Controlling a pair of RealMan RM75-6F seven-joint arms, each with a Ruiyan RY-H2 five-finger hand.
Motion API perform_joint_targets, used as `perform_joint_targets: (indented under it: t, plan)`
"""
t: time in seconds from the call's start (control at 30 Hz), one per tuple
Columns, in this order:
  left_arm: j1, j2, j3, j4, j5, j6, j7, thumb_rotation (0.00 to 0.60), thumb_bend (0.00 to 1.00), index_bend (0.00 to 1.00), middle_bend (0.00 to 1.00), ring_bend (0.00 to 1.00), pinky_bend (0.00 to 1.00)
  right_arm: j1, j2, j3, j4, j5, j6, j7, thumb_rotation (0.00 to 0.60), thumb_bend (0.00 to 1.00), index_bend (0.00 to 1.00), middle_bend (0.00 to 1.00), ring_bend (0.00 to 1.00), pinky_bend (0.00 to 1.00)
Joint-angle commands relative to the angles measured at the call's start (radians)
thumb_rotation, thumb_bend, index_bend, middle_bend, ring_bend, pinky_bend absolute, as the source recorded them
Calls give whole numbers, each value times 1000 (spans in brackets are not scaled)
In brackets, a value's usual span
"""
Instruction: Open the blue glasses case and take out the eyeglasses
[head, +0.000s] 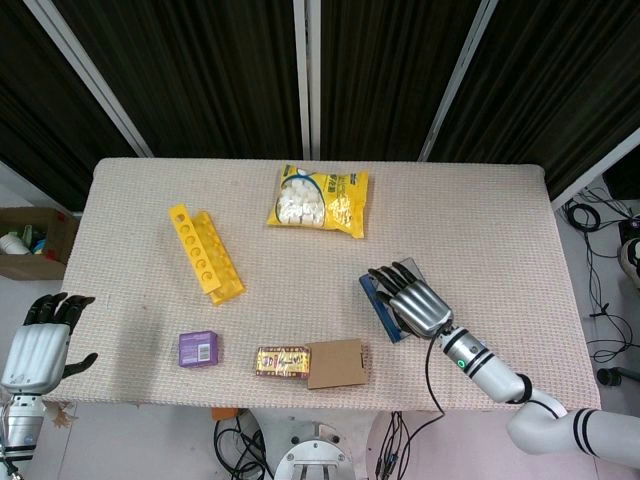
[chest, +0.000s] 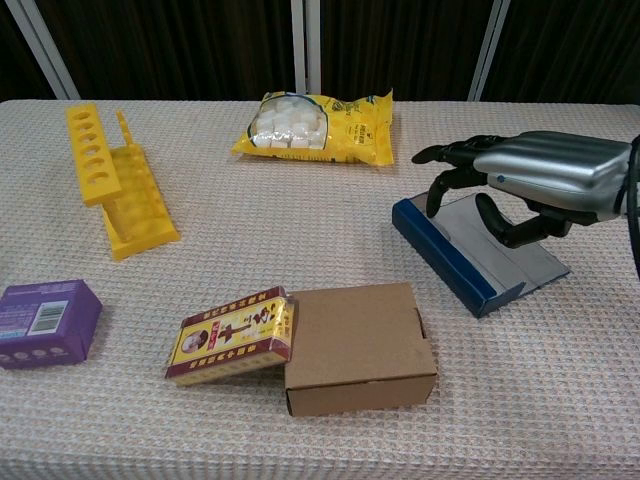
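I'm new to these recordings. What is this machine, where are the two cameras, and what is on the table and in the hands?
This is a two-armed robot with human-like metal hands, steered remotely by a person. The head view looks down from above; the chest view looks across the table from lower down. On the woven beige tablecloth lie a yellow plastic rack with holes, a yellow bag of white pieces, a small purple box, a red and yellow packet, a plain brown cardboard box and the blue glasses case. The right hand is spread over the case; whether it touches is unclear. The left hand hangs beside the table, holding nothing.
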Motion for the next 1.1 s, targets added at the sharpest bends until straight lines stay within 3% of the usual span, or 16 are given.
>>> perform_joint_targets:
  t: [0.03,0.33,0.6,0.83,0.9,0.93,1.0,1.07,1.1]
  plan:
    - [4,2,2,-2,-2,2,3,600,0,205,207,129,140,67,-65,33,45,56,-96,-83,600,890,316,35,0,0]
    - [13,5,3,-1,-7,9,-4,600,0,204,207,129,140,113,-137,54,125,140,-144,-213,600,913,333,49,0,0]
    - [11,2,-2,10,-11,6,-14,600,0,204,207,129,139,80,-41,52,102,254,-118,-275,600,926,356,87,0,0]
    - [1,-3,-3,10,-5,-7,-11,600,0,204,207,129,140,33,58,28,68,315,-103,-247,600,924,357,86,0,0]
    - [-1,-4,-4,9,-7,-10,-9,600,0,204,207,129,140,21,88,25,45,305,-97,-211,600,821,358,87,0,0]
    - [-2,-4,-5,8,-8,-12,-7,600,0,204,207,129,140,16,96,25,38,292,-89,-192,600,714,358,87,0,0]
    - [-4,-5,-6,4,-7,-13,-2,600,0,204,207,129,140,5,100,25,38,239,-59,-147,600,404,337,83,0,0]
    - [-6,-5,-6,-2,-6,-14,4,600,0,204,207,129,140,0,89,26,56,182,-26,-110,600,224,303,75,0,0]
    - [-6,-5,-6,-4,-6,-14,7,600,0,204,207,129,140,0,81,27,65,160,-16,-96,600,190,293,72,0,0]
